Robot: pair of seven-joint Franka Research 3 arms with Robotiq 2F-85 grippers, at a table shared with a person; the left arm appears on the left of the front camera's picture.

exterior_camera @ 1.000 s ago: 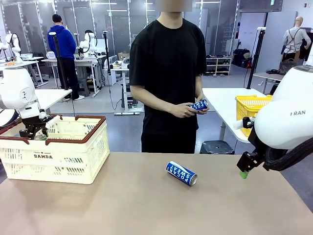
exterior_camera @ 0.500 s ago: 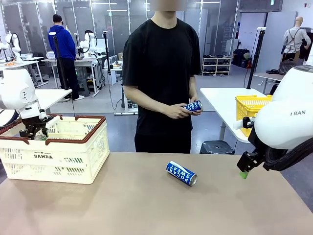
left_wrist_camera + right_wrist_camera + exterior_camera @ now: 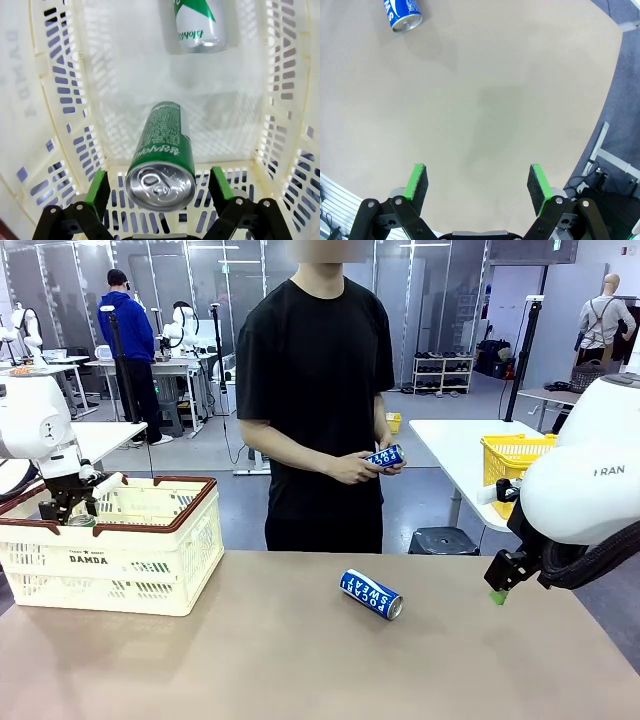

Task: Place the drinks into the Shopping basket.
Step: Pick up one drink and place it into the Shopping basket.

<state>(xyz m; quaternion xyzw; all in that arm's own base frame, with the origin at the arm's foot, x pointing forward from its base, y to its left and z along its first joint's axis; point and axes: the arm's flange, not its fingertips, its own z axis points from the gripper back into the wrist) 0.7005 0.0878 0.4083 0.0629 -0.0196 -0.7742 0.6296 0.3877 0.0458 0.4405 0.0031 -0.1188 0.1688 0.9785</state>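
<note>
At the bench's (image 3: 300, 670) left edge stands the cream basket (image 3: 150, 570) with the brown-red rim, and the robot's left hand (image 3: 66, 508) reaches down inside it at its left end. Seen from the left wrist, this hand (image 3: 158, 175) has its green pads spread apart on either side of a green can (image 3: 161, 165), with a gap showing on both sides, so it is not clamped on the can. The can's silver pull-tab end faces the camera. A second green can (image 3: 197, 25) lies farther off on the basket floor (image 3: 125, 90). Behind the bench's far edge stands a person in a black shirt (image 3: 320, 370), both of the person's hands (image 3: 355, 468) holding a blue can (image 3: 386, 456) at waist height. Another blue can (image 3: 371, 594) lies on its side on the bench, a little right of the middle and toward the far edge, its silver end turned toward the near right; the right wrist view catches it (image 3: 402, 12) at the top left. Well apart from it, the right hand (image 3: 498, 594) hangs near the bench's right edge. Its pads stand wide apart (image 3: 478, 170) with nothing between them, and bare bench (image 3: 495, 100) lies beneath.
</note>
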